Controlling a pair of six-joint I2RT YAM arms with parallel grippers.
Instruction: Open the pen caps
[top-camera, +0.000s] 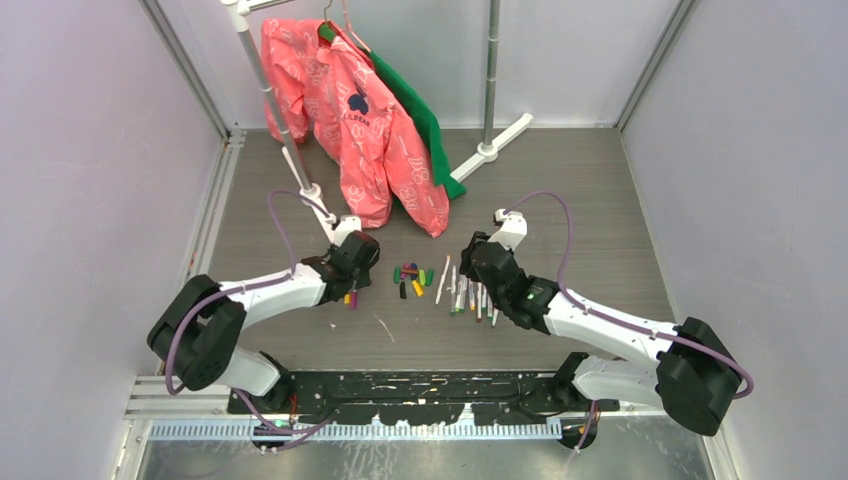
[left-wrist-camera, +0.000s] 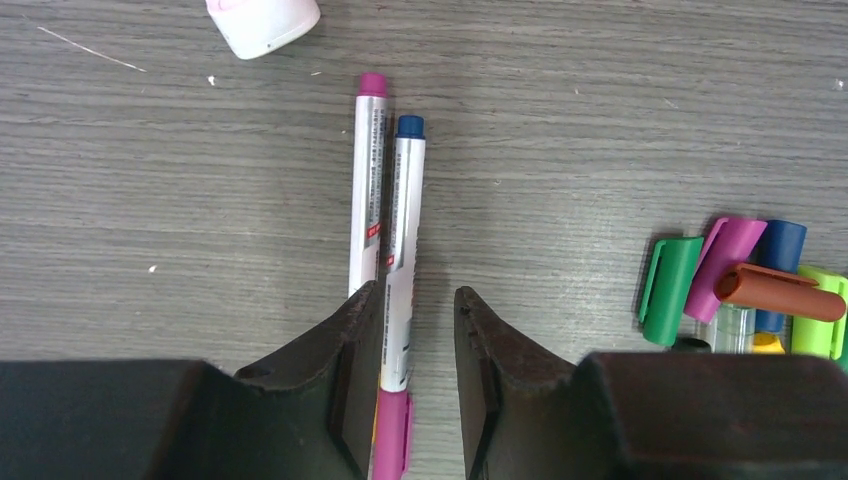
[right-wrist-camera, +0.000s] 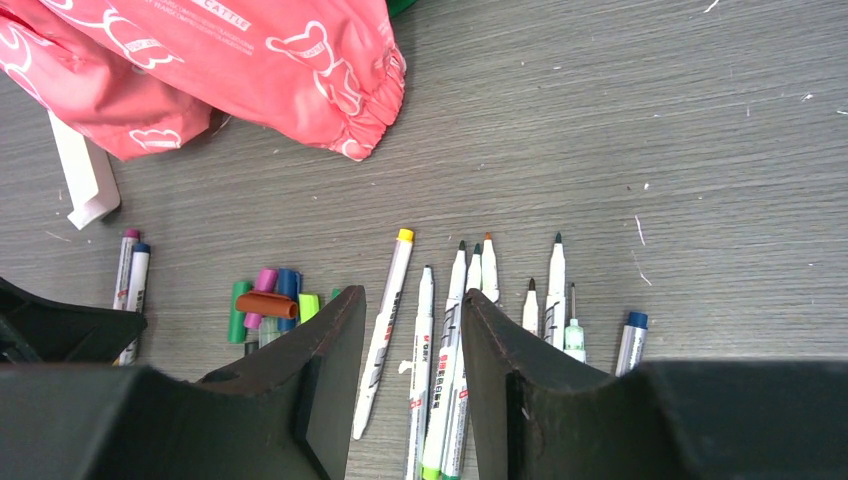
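Observation:
Two white pens (left-wrist-camera: 372, 190) lie side by side on the grey table. The right one has a blue end and a magenta cap (left-wrist-camera: 392, 435). That pen lies between the fingers of my left gripper (left-wrist-camera: 416, 292), close against the left finger with a gap on its right; the gripper is open. Loose pen caps (left-wrist-camera: 745, 285) in green, magenta, blue, orange and lime sit in a pile (top-camera: 412, 278) to the right. My right gripper (right-wrist-camera: 414, 294) stands open over a row of several uncapped pens (right-wrist-camera: 425, 330), touching none.
A pink jacket (top-camera: 370, 140) and a green garment (top-camera: 425, 115) hang from a rack at the back. The rack's white foot (right-wrist-camera: 85, 180) rests near the two pens. A blue-ended pen (right-wrist-camera: 630, 340) lies at the row's right end.

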